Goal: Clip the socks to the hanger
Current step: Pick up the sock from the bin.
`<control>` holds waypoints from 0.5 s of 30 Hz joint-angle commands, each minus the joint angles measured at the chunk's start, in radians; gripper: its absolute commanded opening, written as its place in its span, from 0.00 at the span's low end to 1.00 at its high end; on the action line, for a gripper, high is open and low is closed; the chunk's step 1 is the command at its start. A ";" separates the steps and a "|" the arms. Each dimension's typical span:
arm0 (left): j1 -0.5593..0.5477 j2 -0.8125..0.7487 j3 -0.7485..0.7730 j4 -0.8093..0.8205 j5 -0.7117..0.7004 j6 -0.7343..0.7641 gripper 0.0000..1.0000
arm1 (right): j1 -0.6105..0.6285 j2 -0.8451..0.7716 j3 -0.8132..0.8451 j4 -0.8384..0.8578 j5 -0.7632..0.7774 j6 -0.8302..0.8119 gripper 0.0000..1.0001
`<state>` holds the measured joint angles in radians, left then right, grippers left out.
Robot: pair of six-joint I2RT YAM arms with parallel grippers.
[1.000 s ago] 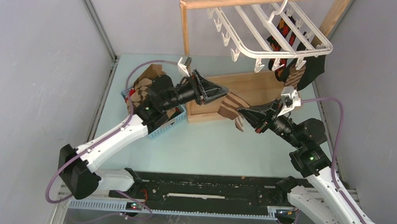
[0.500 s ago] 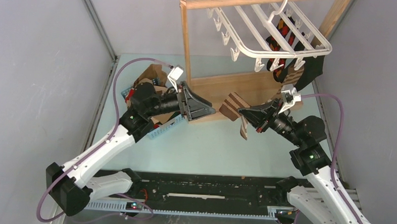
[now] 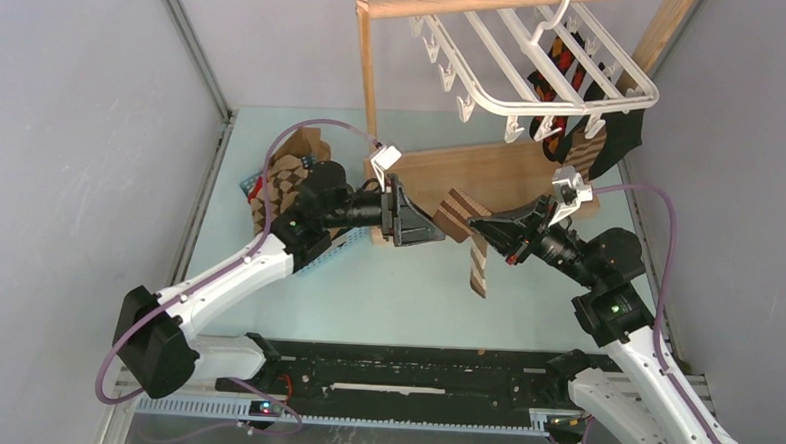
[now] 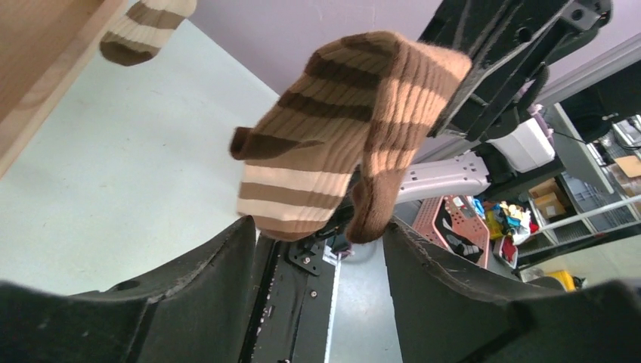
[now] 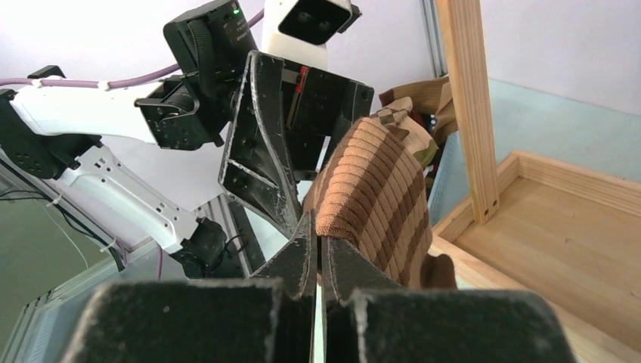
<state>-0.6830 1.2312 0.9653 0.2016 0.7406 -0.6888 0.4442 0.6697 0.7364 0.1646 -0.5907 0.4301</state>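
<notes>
1. Left jaws: apart and empty; the striped sock [image 4: 340, 144] hangs just ahead of their tips, its fold in line with the gap; whether it touches either finger I cannot tell.
2. The sock looks like a soft ribbed knit, light and limp; its free end droops below both sets of jaws toward the worktop [image 3: 386, 292]; it will likely bunch or slide, so take one flat layer at the cuff, deep in the jaws.
3. Right jaws: pressed together on a fold of the sock.
4. The hanger [image 3: 514, 105] is above and beyond the right jaws, well apart.
</notes>
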 commanded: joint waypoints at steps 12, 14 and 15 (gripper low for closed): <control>-0.024 0.036 0.099 0.202 0.103 -0.186 0.42 | 0.022 0.006 0.045 0.049 -0.027 -0.016 0.00; -0.026 0.052 0.109 0.208 0.107 -0.199 0.27 | 0.024 0.006 0.044 0.042 -0.032 -0.025 0.00; -0.026 0.056 0.112 0.219 0.109 -0.212 0.18 | 0.024 0.006 0.044 0.038 -0.037 -0.031 0.00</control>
<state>-0.7006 1.2659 1.0031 0.3611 0.8146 -0.8452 0.4599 0.6781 0.7364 0.1692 -0.6094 0.4248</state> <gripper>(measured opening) 0.309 0.009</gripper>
